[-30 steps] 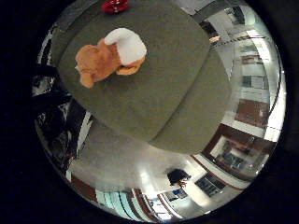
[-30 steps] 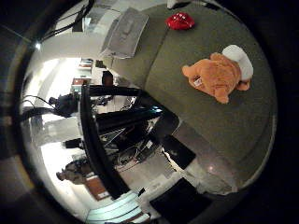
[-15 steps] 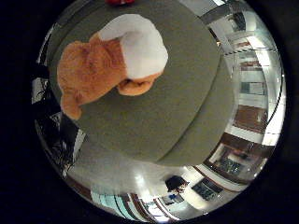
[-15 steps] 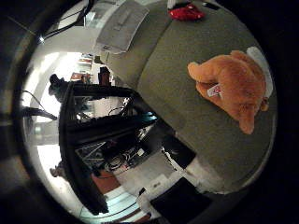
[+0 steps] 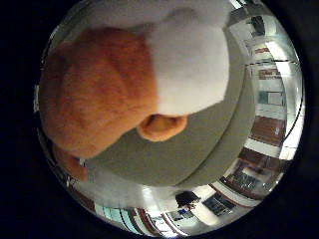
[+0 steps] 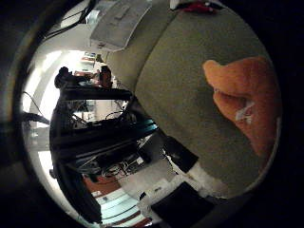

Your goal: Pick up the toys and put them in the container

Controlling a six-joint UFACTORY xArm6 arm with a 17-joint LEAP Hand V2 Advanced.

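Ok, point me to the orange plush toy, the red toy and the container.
orange plush toy [image 5: 94,104], little finger side palm view, on its orange body.
red toy [image 6: 199,6], thumb side palm view, on its red edge.
container [image 6: 121,21], thumb side palm view, on its pale wall.

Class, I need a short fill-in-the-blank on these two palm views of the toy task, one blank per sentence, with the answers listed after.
1. The plush toy filling the little finger side view is mostly ____ in colour.
2. It wears a ____ cap.
3. It lies on an olive ____ table.
4. At the table's far edge lies a small ____ toy.

Answers: orange; white; green; red
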